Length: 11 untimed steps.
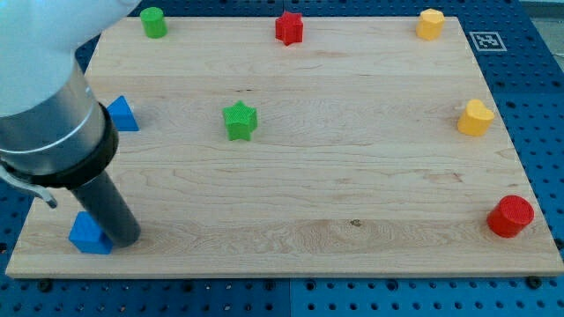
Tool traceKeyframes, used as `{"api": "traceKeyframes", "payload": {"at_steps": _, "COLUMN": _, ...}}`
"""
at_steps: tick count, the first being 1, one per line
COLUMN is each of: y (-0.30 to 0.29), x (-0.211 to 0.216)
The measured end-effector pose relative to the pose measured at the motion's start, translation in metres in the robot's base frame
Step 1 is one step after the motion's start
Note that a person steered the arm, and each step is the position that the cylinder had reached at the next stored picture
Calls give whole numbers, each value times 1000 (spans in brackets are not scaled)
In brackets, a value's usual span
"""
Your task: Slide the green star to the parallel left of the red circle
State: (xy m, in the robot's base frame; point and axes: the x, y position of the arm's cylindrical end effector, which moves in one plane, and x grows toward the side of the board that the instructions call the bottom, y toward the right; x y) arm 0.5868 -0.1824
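On the wooden board (352,189), toward the left and a little far of centre, sits the green star (240,120), lying flat with bare wood all around it and nothing touching it. At the near right corner, well apart from the star, rests the red circle (511,216), a short round block close to the board's right edge.

Along the far edge stand three more blocks: a green cylinder (153,22) at the far left, a red star (289,27) near the middle, and a yellow block (430,24) with faceted sides at the far right. Partway down the right edge sits another yellow block (475,118), rounded and slightly lobed; its exact shape is hard to tell. By the left edge, a blue triangle (122,114) is partly hidden behind the arm's grey body (53,132).

My dark rod comes down from that grey body at the left side of the view, slanting to the right toward the near edge. My tip (123,238) meets the board right beside a blue block (90,234), on its right side and apparently touching it; the rod covers part of that block, so its shape cannot be made out fully. My tip is well apart from the green star, to its near left, and farther still from the red circle. This arm carries no jaws at all, only the rod, so nothing is spread, pressed together or pinching anything.

Around the board shows a blue perforated table (520,53), with a black-and-white marker tag (487,40) just off the board's far right corner.
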Motion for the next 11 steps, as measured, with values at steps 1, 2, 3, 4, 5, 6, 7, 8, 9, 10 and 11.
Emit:
{"api": "traceKeyframes", "payload": {"at_steps": 1, "y": 9, "x": -9}}
{"api": "traceKeyframes", "payload": {"at_steps": 2, "y": 55, "x": -47}}
{"api": "traceKeyframes", "payload": {"at_steps": 3, "y": 66, "x": -90}}
{"api": "traceKeyframes", "payload": {"at_steps": 4, "y": 66, "x": -125}}
{"api": "traceKeyframes", "payload": {"at_steps": 5, "y": 66, "x": -159}}
{"api": "traceKeyframes", "payload": {"at_steps": 6, "y": 67, "x": -191}}
{"api": "traceKeyframes", "payload": {"at_steps": 7, "y": 91, "x": -199}}
{"api": "traceKeyframes", "payload": {"at_steps": 8, "y": 113, "x": -186}}
{"api": "traceKeyframes", "payload": {"at_steps": 9, "y": 121, "x": -171}}
{"api": "traceKeyframes", "payload": {"at_steps": 10, "y": 121, "x": -170}}
{"api": "traceKeyframes", "payload": {"at_steps": 11, "y": 130, "x": -160}}
